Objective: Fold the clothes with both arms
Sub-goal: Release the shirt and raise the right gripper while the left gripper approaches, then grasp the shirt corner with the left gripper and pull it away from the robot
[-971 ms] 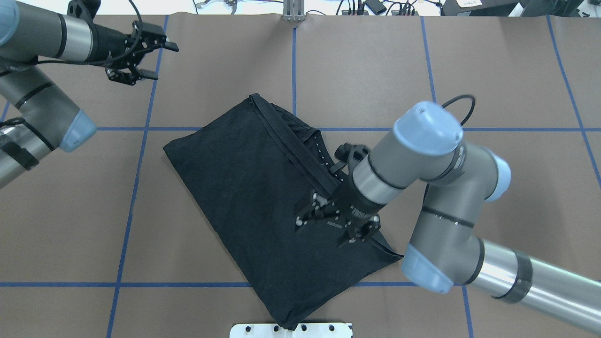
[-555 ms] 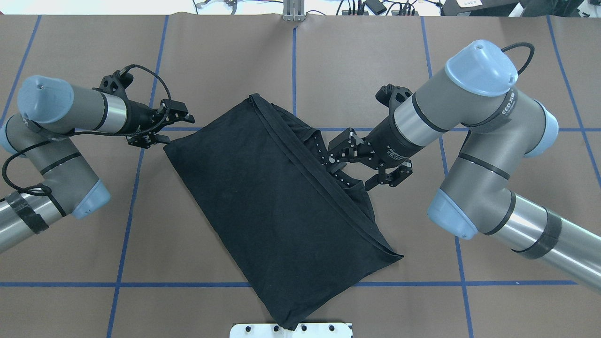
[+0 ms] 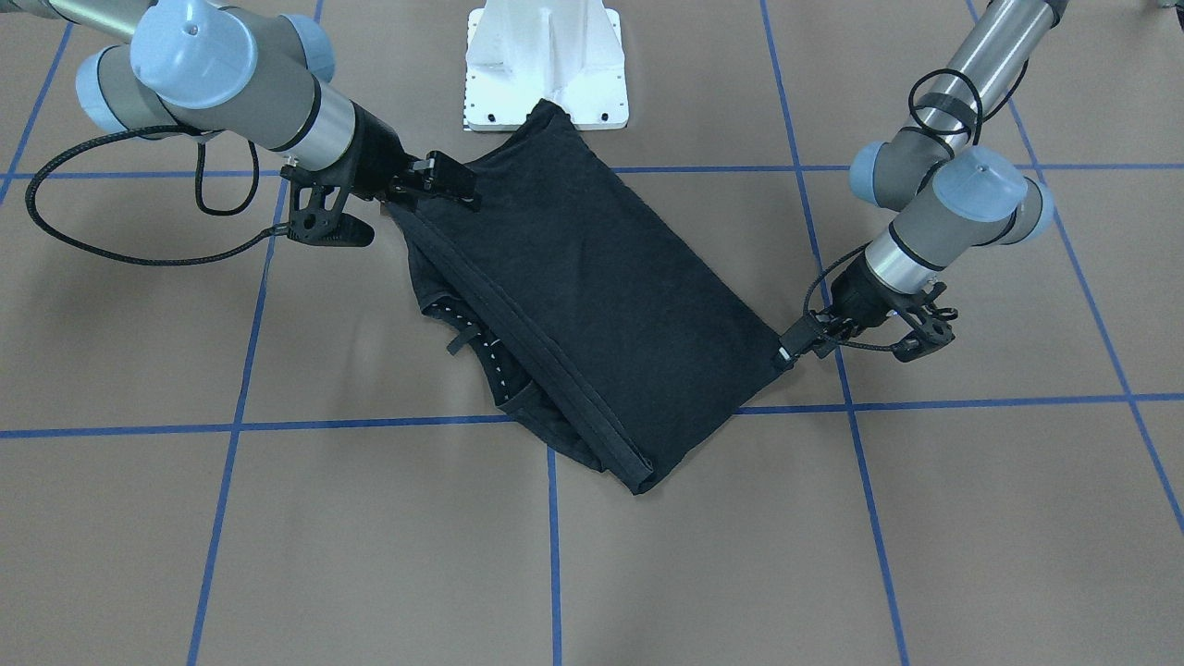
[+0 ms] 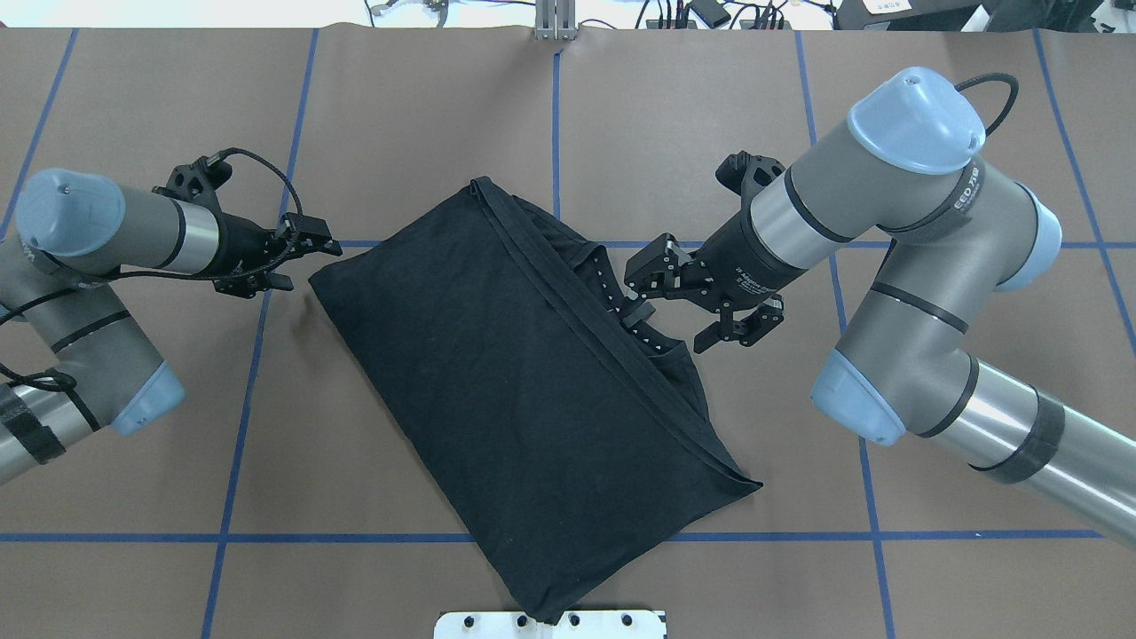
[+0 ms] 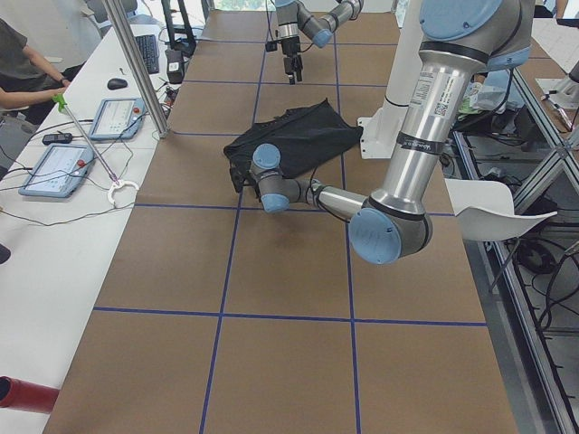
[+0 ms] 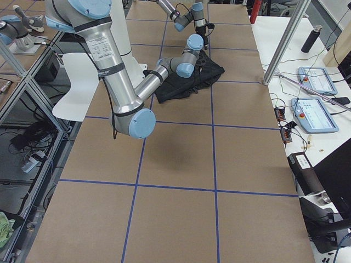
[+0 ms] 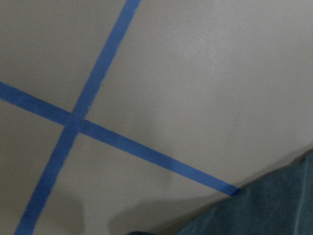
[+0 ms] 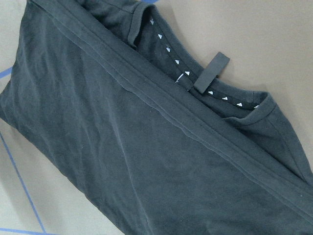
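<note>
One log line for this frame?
left gripper: open, at T-shirt corner; right gripper: open, beside collar; T-shirt: folded, flat on table

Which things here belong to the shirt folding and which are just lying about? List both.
Job: black T-shirt, left gripper and right gripper, both open.
Lying about: white base plate, teach pendants, computer mouse, dark bottle.
</note>
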Robot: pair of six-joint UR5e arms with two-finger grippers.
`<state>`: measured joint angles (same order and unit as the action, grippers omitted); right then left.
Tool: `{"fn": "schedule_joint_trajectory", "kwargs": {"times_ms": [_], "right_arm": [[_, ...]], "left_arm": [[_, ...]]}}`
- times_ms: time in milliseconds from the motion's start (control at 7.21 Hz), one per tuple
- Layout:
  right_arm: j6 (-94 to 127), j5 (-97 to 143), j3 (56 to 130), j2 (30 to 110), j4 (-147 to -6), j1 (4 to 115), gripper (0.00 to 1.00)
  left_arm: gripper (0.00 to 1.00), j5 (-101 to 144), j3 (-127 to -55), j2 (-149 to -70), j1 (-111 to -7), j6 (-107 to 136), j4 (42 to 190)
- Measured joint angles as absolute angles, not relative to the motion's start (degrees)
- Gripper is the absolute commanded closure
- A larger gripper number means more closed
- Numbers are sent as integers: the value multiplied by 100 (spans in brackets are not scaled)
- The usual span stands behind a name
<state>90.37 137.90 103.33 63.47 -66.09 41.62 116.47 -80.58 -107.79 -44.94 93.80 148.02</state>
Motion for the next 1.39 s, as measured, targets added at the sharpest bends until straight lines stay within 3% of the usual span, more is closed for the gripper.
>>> {"fn": "schedule_joint_trajectory", "kwargs": {"times_ms": [277,1110,1248,1387], "right_arm": [[8924,13800,10295,6353,-6615,4244,0],[8837,13834,10240,6362,-6618,4366,0],[8838,13836,10230,6358,-6618,4374,0],[8835,13840,10214,6356,-6618,4387,0]], "left_arm": [[29,11638,-8055,-10798,-4453,9376,14801],[30,11629,-8046,-10809,-4356,9370,14803],[34,11628,-8047,-10811,-4353,9369,14806],[48,11628,-8048,-10815,-4351,9369,14807]]}}
